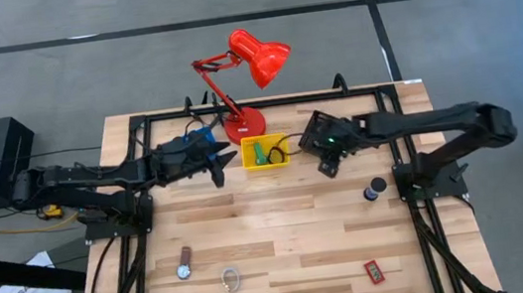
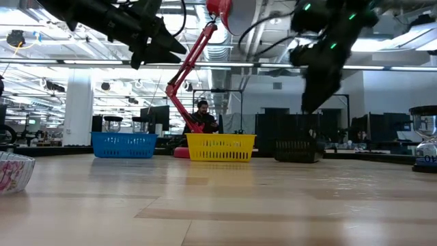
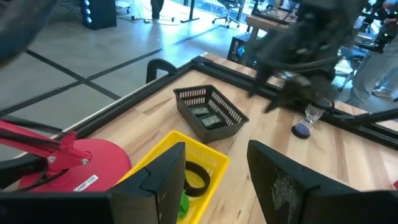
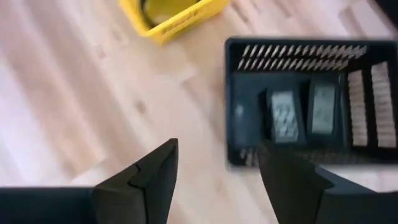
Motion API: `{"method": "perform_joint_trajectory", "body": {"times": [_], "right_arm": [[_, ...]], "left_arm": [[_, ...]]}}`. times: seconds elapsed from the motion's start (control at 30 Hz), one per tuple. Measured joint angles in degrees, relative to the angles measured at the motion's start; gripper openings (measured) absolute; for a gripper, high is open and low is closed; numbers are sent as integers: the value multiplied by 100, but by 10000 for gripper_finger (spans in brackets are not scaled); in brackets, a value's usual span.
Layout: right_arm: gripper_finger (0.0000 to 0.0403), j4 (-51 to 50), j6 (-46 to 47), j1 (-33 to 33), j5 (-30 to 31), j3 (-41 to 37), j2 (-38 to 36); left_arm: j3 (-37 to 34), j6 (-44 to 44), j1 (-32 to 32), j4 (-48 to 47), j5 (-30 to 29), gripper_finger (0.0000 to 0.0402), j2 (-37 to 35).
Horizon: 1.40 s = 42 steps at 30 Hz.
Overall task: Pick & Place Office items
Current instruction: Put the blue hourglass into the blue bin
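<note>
Sorting looks between picks: your right gripper (image 4: pixel 214 180), fingers parted and empty, hangs just short of the black tray (image 4: pixel 367 93) holding two small black gadgets (image 4: pixel 283 116), so next reach for the black cylinder (image 1: pixel 376 188) on the tabletop (image 1: pixel 292 233), while your left gripper (image 3: pixel 214 180) waits, fingers apart, to the left of the yellow tray (image 3: pixel 186 155).

two small black rectangular gadgets (image 4: pixel 297 116) lie side by side in the black tray. a green stubby piece (image 1: pixel 258 154) sits in the yellow tray. on the table: a black cylinder (image 1: pixel 376 189), a wristwatch (image 1: pixel 184 264), a clear ring (image 1: pixel 231 279), a small red rectangle (image 1: pixel 374 272).
</note>
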Motion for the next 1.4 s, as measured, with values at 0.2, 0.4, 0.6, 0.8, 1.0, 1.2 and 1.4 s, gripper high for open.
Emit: {"method": "perform_joint_trajectory", "body": {"times": [0.2,0.4,0.6,0.8,1.0,1.2,1.4], "right_arm": [[209,-1384,1375,789,-349,4,-905],[209,-2524,2759,1680,-659,4,-1298],[209,-3026,2972,2236,-616,4,-1206],[224,-3133,2974,2240,-601,4,-798],[254,-3491,2975,2235,-719,2,-278],[260,-3458,3021,2241,-961,2,57],[261,-3521,3068,2241,-1075,2,76]], "left_arm": [[0,0,153,49,-7,167,0],[0,0,154,88,-13,167,0],[0,0,154,248,-13,167,0],[2,0,154,339,-13,167,0],[2,0,154,378,-13,167,0],[2,0,154,376,-13,167,0],[2,0,154,373,-11,167,-1]]}}
